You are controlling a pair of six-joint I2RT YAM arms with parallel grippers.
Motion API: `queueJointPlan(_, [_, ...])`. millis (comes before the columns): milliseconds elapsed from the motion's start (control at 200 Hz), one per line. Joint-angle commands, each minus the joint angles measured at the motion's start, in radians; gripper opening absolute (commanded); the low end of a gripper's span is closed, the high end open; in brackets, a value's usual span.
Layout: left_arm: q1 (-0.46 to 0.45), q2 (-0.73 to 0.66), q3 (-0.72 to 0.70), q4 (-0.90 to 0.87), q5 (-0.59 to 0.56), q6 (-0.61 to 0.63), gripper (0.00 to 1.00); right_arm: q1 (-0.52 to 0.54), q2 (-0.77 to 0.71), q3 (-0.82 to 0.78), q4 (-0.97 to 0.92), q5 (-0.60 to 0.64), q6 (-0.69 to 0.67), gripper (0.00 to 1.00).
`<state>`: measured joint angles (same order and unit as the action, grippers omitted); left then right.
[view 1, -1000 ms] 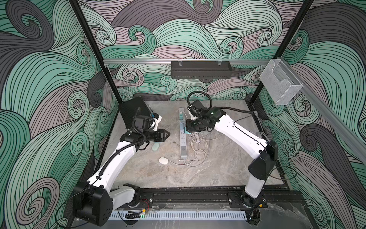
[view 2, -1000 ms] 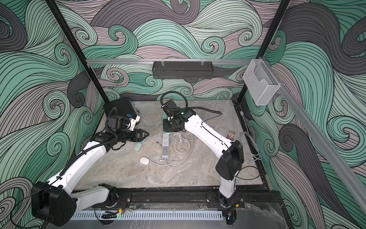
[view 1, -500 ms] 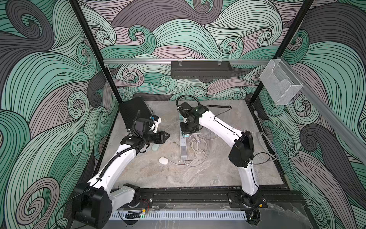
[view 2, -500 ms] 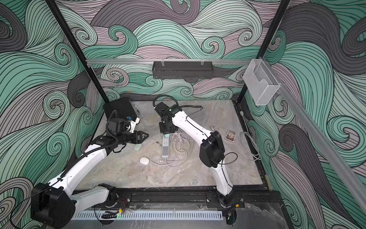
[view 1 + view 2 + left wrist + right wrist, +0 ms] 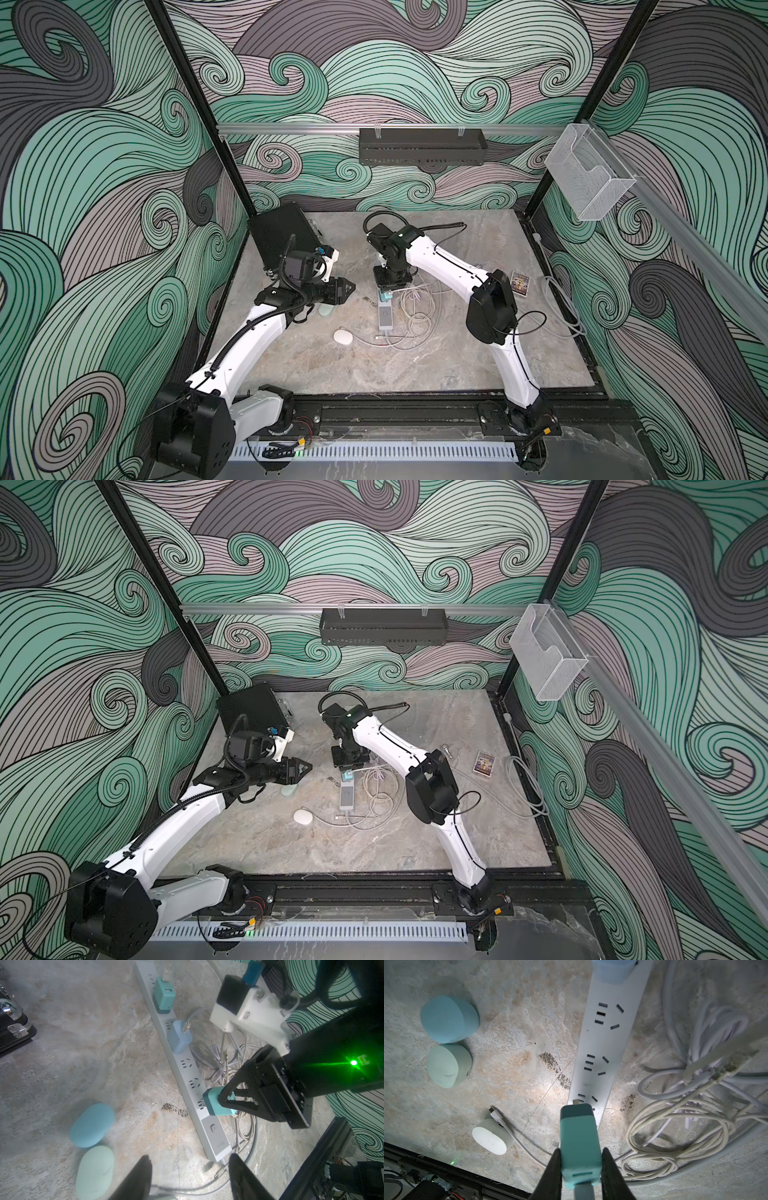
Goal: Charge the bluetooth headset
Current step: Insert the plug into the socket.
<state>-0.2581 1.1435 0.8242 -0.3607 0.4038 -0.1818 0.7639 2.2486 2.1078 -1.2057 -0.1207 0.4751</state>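
The right end effector (image 5: pixel 581 1151) is gripping the teal charger (image 5: pixel 579 1136) by its sides, prongs leading. The power strip (image 5: pixel 608 1043) is lying flat on the counter (image 5: pixel 508 1001). Its socket nearest the switch is lying directly ahead of the prongs, along the charger's long axis. The left end effector (image 5: pixel 189 1159) is hovering open and empty.

The white headset case (image 5: pixel 489 1139) is resting on the counter, apart from the strip, with a loose cable plug (image 5: pixel 495 1114) just beside it.

The left wrist view is showing the exposed prongs side-on, so seating is judged incomplete. Of the wrist views, only the right is showing the case whole.
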Motion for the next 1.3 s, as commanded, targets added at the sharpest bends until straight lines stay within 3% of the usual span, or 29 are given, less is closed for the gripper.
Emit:
queueJointPlan(0, [0.002,-0.011,0.006,0.016,-0.003,0.022,0.59,0.003,0.011,0.015,-0.037,-0.023,0.004,0.0])
queueJointPlan(350, [0.001,-0.025,0.006,0.003,-0.017,0.03,0.59,0.005,0.023,0.0,-0.059,-0.04,0.022,0.0])
queueJointPlan(680, [0.002,-0.03,0.006,-0.007,-0.019,0.036,0.59,-0.006,0.106,0.106,-0.084,-0.014,0.016,0.0])
queueJointPlan(1296, [0.0,-0.019,0.009,-0.007,-0.011,0.033,0.59,-0.013,0.079,0.083,-0.121,0.011,-0.001,0.0])
